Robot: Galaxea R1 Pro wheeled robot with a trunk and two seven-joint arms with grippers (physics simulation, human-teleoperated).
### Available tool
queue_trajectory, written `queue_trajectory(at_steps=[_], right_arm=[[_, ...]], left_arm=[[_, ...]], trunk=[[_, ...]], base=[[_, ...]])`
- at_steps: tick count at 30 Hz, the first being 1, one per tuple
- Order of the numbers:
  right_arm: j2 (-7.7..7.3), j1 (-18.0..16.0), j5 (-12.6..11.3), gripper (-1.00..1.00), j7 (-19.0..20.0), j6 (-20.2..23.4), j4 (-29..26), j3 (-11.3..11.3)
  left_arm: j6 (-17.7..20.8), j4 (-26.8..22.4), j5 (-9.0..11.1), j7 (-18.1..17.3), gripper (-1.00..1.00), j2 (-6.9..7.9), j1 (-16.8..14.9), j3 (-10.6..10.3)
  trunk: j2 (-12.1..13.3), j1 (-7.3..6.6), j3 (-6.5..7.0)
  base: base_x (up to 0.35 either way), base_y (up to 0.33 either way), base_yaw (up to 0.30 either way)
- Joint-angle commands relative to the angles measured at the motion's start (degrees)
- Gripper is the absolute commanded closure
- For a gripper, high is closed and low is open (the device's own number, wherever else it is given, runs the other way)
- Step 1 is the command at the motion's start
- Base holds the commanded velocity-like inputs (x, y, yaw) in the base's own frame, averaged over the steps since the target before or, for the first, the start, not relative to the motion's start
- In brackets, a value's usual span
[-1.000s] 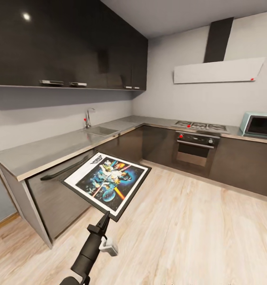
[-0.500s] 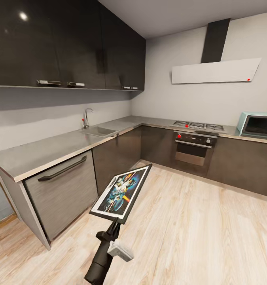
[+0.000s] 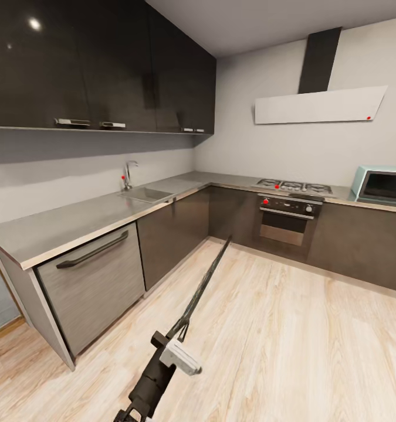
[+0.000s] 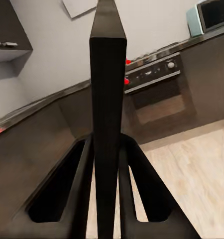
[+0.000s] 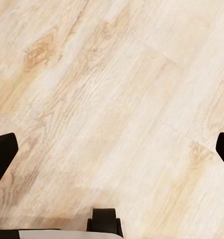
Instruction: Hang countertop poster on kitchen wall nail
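Note:
The poster [image 3: 206, 281] is turned edge-on in the head view, a thin dark sliver slanting up over the wooden floor, so its art is hidden. My left gripper [image 3: 179, 332] is shut on its lower edge, low in the middle of that view. In the left wrist view the poster's black frame [image 4: 108, 89] stands as an upright bar clamped between the two fingers [image 4: 79, 174]. The grey metal kitchen countertop [image 3: 68, 221] runs along the left wall with sink and tap [image 3: 129, 173]. My right gripper [image 5: 112, 149] hangs open over bare floor boards.
Dark wall cabinets [image 3: 98, 64] hang above the counter. An oven and hob [image 3: 288, 214] stand at the back, a pale blue microwave [image 3: 382, 184] to their right. A white hood panel [image 3: 318, 105] carries a small red dot [image 3: 368, 118]. Wooden floor [image 3: 291, 334] spreads ahead.
The poster has rolled from face-up to edge-on in my left gripper, and arm and poster have shifted right, away from the counter. The head view moved slightly early on.

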Motion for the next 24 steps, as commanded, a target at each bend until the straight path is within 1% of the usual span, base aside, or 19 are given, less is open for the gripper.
queue_trajectory(at_steps=[1, 2, 3, 4, 6, 7, 9, 10, 11, 12, 14, 16, 17, 19, 22, 23, 24], right_arm=[[-0.01, -0.03, 0.01, -1.00, -0.01, -0.18, 0.03, 0.04], [-0.01, -0.03, 0.01, -1.00, -0.01, -0.18, 0.03, 0.05], [-0.01, -0.03, 0.01, -1.00, -0.01, -0.18, 0.03, 0.05], [-0.01, -0.03, 0.01, -1.00, -0.01, -0.18, 0.03, 0.06], [-0.01, -0.03, 0.01, -1.00, -0.01, -0.18, 0.03, 0.07], [-0.01, -0.03, 0.01, -1.00, -0.01, -0.18, 0.03, 0.07], [-0.01, -0.03, 0.01, -1.00, -0.01, -0.18, 0.03, 0.07], [-0.01, -0.03, 0.01, -1.00, -0.01, -0.18, 0.03, 0.07], [-0.01, -0.03, 0.01, -1.00, -0.01, -0.18, 0.03, 0.07], [-0.01, -0.03, 0.01, -1.00, -0.01, -0.18, 0.03, 0.06], [-0.01, -0.03, 0.01, -1.00, -0.01, -0.18, 0.03, 0.05], [-0.01, -0.03, 0.01, -1.00, -0.01, -0.18, 0.03, 0.02], [-0.01, -0.03, 0.01, -1.00, -0.01, -0.18, 0.03, 0.01], [-0.01, -0.03, 0.01, -1.00, -0.01, -0.18, -0.02, 0.00], [-0.01, -0.03, 0.01, -1.00, -0.01, -0.18, -0.10, -0.04], [-0.01, -0.03, 0.01, -1.00, -0.01, -0.18, -0.15, -0.04], [-0.01, -0.03, 0.01, -1.00, -0.01, -0.18, -0.18, -0.06]], left_arm=[[-0.15, -0.14, 1.17, -0.27, 1.00, -0.05, 0.01, 0.24], [-0.12, -0.17, 3.09, -0.52, 1.00, -0.06, 0.01, 0.61], [-0.01, -0.13, 5.31, -1.55, 1.00, -0.05, 0.01, 1.52], [1.04, 0.03, 9.01, -6.05, 1.00, -0.02, -0.04, 4.28], [2.63, 0.08, 11.39, -10.36, 1.00, -0.04, -0.10, 6.82], [4.54, 0.04, 13.52, -14.40, 1.00, -0.05, -0.21, 9.30], [6.23, -0.02, 15.28, -17.27, 1.00, -0.06, -0.37, 11.16], [8.60, -0.02, 18.22, -20.51, 1.00, -0.02, -1.42, 13.30], [9.17, -0.01, 19.03, -20.98, 1.00, 0.01, -1.79, 13.68], [10.58, -0.01, 20.85, -21.87, 1.00, 0.09, -2.49, 14.28], [12.63, -0.10, 22.83, -23.18, 1.00, 0.21, -3.31, 14.71], [18.59, -0.32, 26.80, -27.13, 1.00, 0.71, -6.01, 15.48], [20.11, -0.36, 27.55, -28.02, 1.00, 0.82, -6.84, 15.88], [25.20, -0.44, 29.41, -30.90, 1.00, 1.07, -9.82, 17.79], [28.22, -0.51, 30.06, -34.00, 1.00, 1.15, -11.67, 18.59], [30.13, -0.65, 30.30, -36.67, 1.00, 1.19, -13.02, 18.89], [31.12, -0.76, 30.37, -38.06, 1.00, 1.20, -13.75, 19.00]], trunk=[[-0.03, 0.00, -0.05], [-0.03, 0.00, -0.05], [-0.03, 0.00, -0.05], [-0.03, 0.00, -0.05], [-0.03, 0.00, -0.05], [-0.03, 0.00, -0.05], [-0.03, 0.00, -0.05], [-0.03, 0.00, -0.05], [-0.03, 0.00, -0.05], [-0.03, 0.00, -0.05], [-0.03, 0.00, -0.05], [-0.03, 0.00, -0.05], [-0.03, 0.00, -0.05], [-0.03, 0.00, -0.05], [-0.03, 0.00, -0.05], [-0.03, 0.00, -0.05], [-0.03, 0.00, -0.05]], base=[[0.000, 0.000, 0.000], [0.000, 0.000, 0.000], [0.000, 0.000, 0.000], [0.000, 0.000, 0.000], [0.000, 0.000, 0.000], [0.000, 0.000, 0.000], [0.000, 0.000, 0.000], [0.000, 0.000, 0.000], [0.000, 0.000, 0.000], [0.000, 0.000, 0.000], [0.000, 0.000, 0.000], [0.000, 0.000, 0.000], [0.000, 0.000, 0.000], [0.000, 0.000, 0.000], [0.000, 0.000, 0.000], [0.000, 0.000, 0.000], [0.000, 0.000, 0.000]])
